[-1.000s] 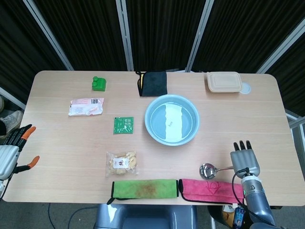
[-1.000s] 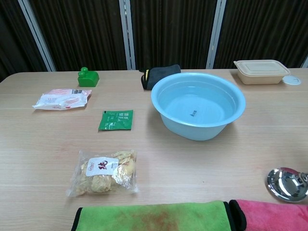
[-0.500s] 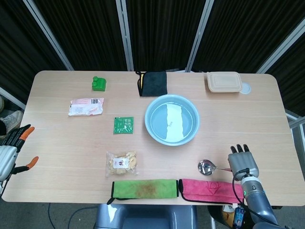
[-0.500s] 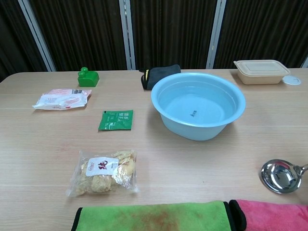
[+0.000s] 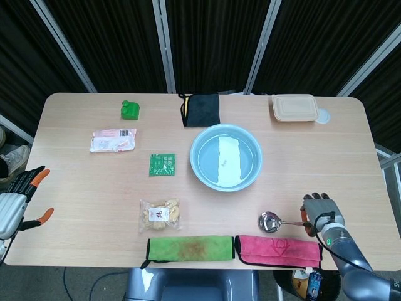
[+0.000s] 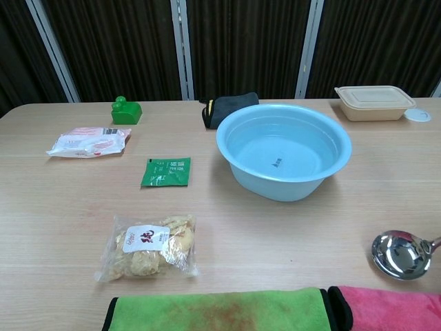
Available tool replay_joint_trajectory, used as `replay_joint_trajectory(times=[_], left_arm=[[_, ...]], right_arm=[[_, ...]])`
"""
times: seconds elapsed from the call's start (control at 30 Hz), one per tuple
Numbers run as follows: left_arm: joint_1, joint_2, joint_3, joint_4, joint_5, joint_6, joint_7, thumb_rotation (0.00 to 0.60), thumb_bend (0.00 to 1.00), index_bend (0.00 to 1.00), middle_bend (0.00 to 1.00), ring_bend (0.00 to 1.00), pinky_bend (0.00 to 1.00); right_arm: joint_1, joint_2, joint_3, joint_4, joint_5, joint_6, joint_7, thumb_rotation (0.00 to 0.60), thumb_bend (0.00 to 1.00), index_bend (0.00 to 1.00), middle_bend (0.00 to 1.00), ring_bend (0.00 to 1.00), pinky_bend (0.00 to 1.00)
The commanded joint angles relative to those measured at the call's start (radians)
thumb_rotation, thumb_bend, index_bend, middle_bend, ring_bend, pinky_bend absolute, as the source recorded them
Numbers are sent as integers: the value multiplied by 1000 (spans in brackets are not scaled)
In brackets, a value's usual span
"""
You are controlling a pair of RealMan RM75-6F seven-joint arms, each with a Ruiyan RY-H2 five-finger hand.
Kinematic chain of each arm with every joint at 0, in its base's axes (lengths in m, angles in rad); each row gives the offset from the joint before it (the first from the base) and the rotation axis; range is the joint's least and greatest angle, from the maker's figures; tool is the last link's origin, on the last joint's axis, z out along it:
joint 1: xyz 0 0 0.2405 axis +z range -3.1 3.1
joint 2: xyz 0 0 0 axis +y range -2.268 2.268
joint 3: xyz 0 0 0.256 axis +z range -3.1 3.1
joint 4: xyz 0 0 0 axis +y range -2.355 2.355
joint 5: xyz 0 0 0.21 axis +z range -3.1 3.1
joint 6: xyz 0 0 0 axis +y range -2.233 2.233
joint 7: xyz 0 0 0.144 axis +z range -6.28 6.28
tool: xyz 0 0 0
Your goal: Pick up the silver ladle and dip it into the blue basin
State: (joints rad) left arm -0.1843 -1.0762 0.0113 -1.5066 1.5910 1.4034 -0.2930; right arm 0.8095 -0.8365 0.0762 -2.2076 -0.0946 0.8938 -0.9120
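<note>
The silver ladle lies near the table's front right, bowl facing up, just behind a pink cloth. Its bowl also shows at the right edge of the chest view. My right hand has its fingers curled around the end of the ladle's handle. The blue basin holds water and stands mid-table, behind and to the left of the ladle; its wall fills the chest view's centre. My left hand hangs off the table's left edge, fingers spread, holding nothing.
A green cloth lies along the front edge beside the pink one. A snack bag, green packet, white packet, green toy, black cloth and beige lidded box are spread around the basin.
My right hand's fingers went from stretched out to curled around the ladle's handle. The ladle shifted slightly to the left. The left hand barely moved.
</note>
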Motion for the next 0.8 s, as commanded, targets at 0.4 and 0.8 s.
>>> replay_joint_trajectory(times=[0.4,0.8], left_arm=[[1,-13,-1,-10,-13,-5,48,600,311,0,0,0,0],[-3,-24,-7,-14,-38,-25,80,600,311,0,0,0,0]], right_arm=[[194,248,2,198,185,-439,213,600,537,744,106,0,0],[376,279,-76,228,206,-502,288,600,536,745,106,0,0]])
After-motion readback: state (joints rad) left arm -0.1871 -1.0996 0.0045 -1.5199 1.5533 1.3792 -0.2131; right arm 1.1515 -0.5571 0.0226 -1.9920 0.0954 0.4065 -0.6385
